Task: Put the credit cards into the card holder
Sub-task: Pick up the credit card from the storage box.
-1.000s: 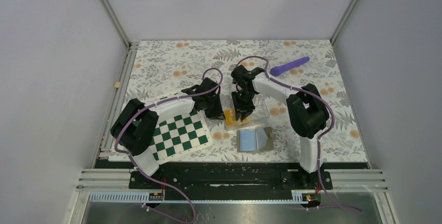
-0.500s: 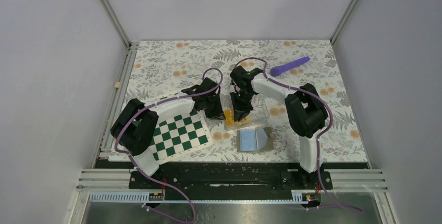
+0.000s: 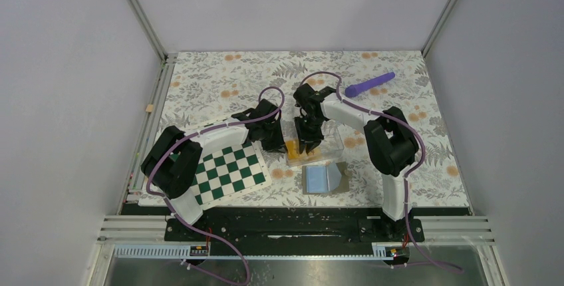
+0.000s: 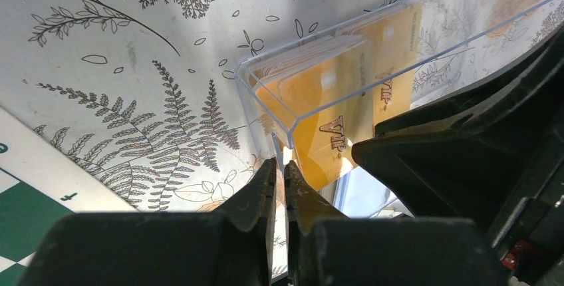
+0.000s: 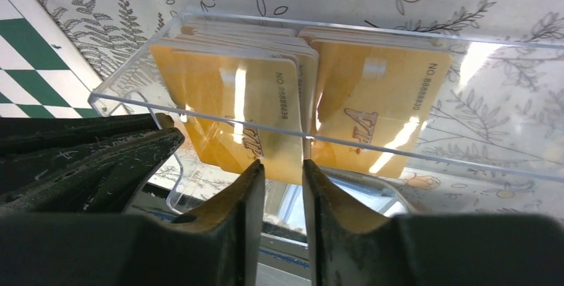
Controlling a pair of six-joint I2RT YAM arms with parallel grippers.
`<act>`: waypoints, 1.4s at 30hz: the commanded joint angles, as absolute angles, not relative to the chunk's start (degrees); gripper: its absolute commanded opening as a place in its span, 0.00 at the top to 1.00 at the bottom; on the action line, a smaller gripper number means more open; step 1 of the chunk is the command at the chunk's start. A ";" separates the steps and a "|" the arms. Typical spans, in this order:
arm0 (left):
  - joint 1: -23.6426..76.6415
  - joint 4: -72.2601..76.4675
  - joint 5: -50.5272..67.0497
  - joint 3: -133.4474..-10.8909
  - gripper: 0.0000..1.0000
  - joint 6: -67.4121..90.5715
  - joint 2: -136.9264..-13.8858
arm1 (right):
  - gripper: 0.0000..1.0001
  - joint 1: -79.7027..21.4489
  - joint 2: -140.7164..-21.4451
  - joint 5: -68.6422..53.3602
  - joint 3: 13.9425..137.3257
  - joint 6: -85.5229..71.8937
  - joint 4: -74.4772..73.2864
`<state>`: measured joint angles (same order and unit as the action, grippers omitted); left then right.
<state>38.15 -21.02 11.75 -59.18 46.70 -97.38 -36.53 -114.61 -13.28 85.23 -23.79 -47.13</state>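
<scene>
As it pinches holder point(image 4: 265, 96) (clear), left tool point(image 4: 280, 166) tilts

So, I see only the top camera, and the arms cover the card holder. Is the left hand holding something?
Observer: Yes. The left hand is shut on a clear side wall of the card holder, near its corner.
Operator: And the right hand, does it carry a card?
Observer: No. The right hand has a narrow open gap with no card in it, just in front of the holder's long wall.
Operator: Are there cards inside?
Observer: Yes. The credit cards sit inside in two stacks side by side, with VIP printed on the front ones.
</scene>
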 commanded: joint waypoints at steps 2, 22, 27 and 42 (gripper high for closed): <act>39.34 -23.51 10.81 -58.92 1.00 44.75 -99.68 | 0.77 -37.07 -116.15 -17.08 85.64 -24.48 -46.11; 39.37 -23.56 10.97 -59.19 1.00 44.82 -100.03 | 0.55 -37.35 -113.83 -14.22 85.01 -25.20 -45.53; 39.33 -23.54 10.96 -59.10 1.00 44.82 -99.99 | 0.53 -37.35 -115.52 -17.57 84.37 -25.69 -43.82; 39.44 -23.74 10.84 -59.14 1.00 44.91 -99.93 | 0.79 -37.35 -113.45 -24.21 82.68 -26.45 -39.42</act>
<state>38.20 -21.15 11.75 -59.31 46.30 -97.51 -36.51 -115.02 -20.43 83.59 -25.71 -43.00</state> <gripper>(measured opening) 0.061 0.290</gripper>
